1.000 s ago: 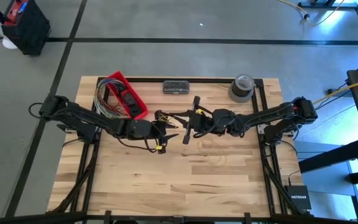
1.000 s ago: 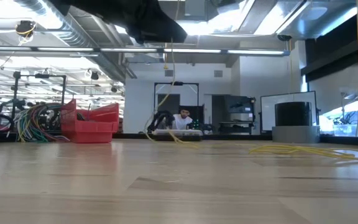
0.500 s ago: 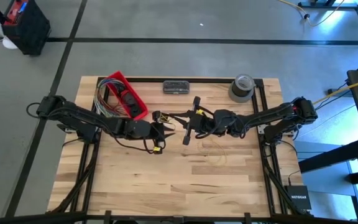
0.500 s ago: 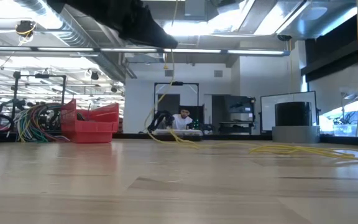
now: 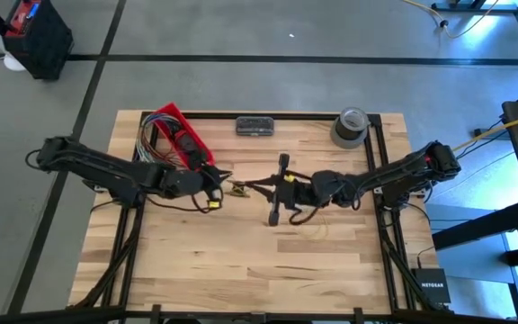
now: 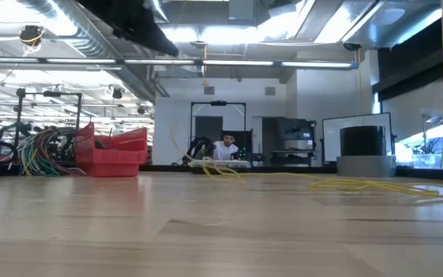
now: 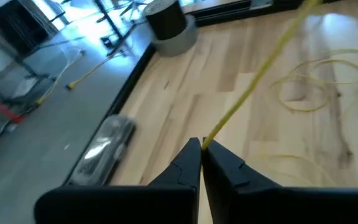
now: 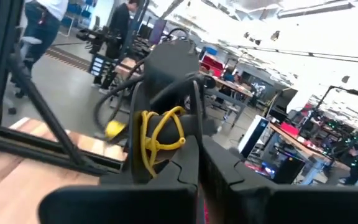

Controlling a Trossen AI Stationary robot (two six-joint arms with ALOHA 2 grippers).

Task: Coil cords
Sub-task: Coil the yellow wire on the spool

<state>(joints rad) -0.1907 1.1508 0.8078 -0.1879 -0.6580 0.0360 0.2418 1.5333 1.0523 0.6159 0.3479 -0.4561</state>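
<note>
The cord is thin and yellow. Part of it lies in loose loops [image 7: 316, 84] on the wood, toward the table's right side [image 6: 375, 185]. My left gripper [image 5: 227, 187] is above the table's middle, shut on a stretch of cord [image 7: 253, 81] that runs taut away from its fingertips [image 7: 202, 146]. My right gripper [image 5: 257, 187] faces it from the right and is shut, with a small bunch of cord loops [image 8: 160, 134] at its finger ends. In the low view the cord [image 6: 204, 92] hangs down from above. My left gripper pinches one strand of the cord [image 7: 205, 142] between the very ends of its two fingers. The fingers slant slightly downward from the table's left. The strand leaves them straight and taut, clear of the table. My right gripper is shut with a few wound loops of cord [image 8: 166, 140] at its fingers' free ends, held clear of the table. The fingers lie about level, coming from the table's right. Which strand lies between them is hidden by the loops.
A red bin [image 5: 180, 137] with multicoloured wires stands at the far left. A dark flat case [image 5: 254, 126] and a grey tape roll [image 5: 351, 126] sit along the far edge. The low view shows a person [image 6: 226, 146] in the room behind.
My left gripper has shut on the cord and drawn back toward the table's left, rising a little and tipping its fingers more downward. The strand between the two grippers has been drawn taut. My right gripper has stayed shut and shifted slightly toward the near edge.
</note>
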